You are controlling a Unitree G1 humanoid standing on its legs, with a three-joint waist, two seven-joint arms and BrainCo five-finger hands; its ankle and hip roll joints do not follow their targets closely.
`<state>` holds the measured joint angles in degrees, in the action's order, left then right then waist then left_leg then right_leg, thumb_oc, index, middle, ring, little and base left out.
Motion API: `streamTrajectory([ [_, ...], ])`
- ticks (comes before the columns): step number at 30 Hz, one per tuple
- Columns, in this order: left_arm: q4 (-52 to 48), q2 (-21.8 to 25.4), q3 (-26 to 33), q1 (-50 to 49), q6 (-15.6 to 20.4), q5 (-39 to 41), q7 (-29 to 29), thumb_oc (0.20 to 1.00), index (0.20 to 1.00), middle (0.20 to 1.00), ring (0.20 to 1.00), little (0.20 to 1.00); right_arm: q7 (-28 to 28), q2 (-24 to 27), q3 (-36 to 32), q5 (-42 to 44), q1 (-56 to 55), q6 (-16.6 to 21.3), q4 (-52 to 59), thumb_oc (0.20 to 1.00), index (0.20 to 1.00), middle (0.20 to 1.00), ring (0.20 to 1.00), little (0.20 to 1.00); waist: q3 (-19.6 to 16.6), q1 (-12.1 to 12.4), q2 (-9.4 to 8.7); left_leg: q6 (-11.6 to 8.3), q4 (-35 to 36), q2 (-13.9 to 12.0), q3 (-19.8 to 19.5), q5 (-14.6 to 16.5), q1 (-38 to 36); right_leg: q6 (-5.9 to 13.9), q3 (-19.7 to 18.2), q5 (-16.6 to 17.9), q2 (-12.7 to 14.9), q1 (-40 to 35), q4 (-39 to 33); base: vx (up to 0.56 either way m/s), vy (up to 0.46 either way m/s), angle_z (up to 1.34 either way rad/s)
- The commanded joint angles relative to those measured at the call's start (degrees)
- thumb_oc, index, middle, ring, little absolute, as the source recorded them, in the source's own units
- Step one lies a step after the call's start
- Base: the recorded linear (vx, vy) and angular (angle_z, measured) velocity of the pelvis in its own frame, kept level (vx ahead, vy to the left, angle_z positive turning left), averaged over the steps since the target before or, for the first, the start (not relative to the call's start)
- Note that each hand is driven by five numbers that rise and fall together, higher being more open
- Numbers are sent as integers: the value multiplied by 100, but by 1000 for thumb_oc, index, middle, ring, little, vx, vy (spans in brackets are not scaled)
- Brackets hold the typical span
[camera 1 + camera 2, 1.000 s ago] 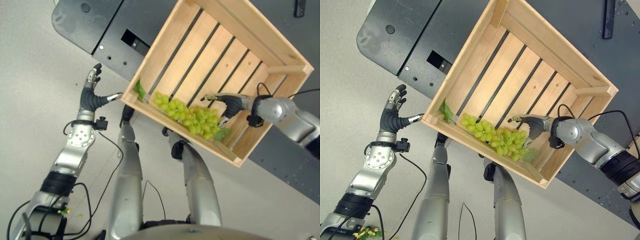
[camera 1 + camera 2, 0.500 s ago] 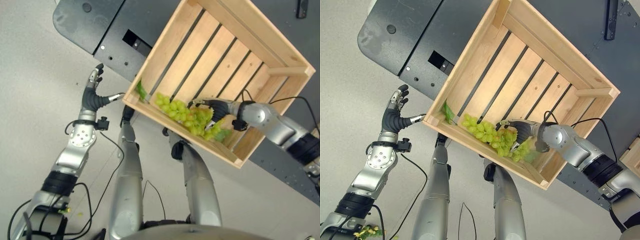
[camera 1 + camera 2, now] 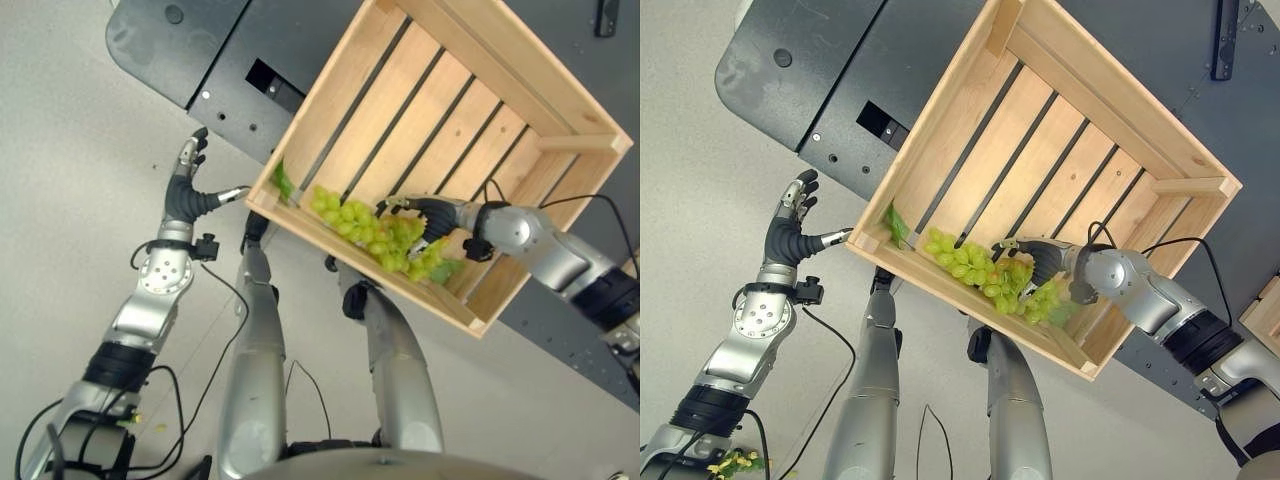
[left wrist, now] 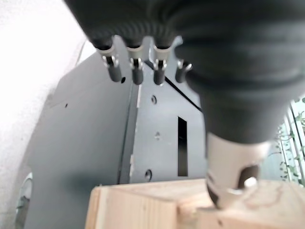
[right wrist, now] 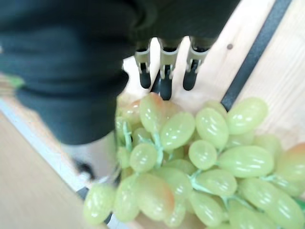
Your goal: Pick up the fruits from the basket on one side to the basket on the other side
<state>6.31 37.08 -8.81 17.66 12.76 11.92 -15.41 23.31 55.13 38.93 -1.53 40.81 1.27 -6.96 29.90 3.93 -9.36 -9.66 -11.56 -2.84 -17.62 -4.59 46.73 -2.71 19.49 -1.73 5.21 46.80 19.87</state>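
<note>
Right hand moved in over the grapes since a second ago, fingers reaching past the bunch, thumb alongside, not yet clamped. Grapes on crate floor under the palm. Grasp imminent. Left hand splayed loose, thumb tip at crate corner.

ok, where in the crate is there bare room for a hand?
Most of the wooden crate is bare: the slats from the far wall down to mid-floor. Crowded along the near wall, where the green grapes lie with the right hand over them. The left hand sits outside the near-left corner.
</note>
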Motion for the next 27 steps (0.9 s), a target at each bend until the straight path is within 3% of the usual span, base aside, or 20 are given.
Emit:
streamTrajectory([
  [1,-427,-103,36,-11,137,-326,-8,1000,1000,1000,1000,1000,35,134,174,146,-58,82,258,200,200,200,200,200,-10,-52,25,398,152,315,67,-78,-28,821,-117,-450,57,-285,-85,0,0,0],
  [27,-453,-117,-3,-30,135,-281,18,1000,1000,1000,1000,1000,-89,465,-1,171,130,67,246,200,200,200,200,200,-10,-45,44,391,228,315,28,-122,-37,836,-88,-445,75,-271,-86,0,0,0],
])
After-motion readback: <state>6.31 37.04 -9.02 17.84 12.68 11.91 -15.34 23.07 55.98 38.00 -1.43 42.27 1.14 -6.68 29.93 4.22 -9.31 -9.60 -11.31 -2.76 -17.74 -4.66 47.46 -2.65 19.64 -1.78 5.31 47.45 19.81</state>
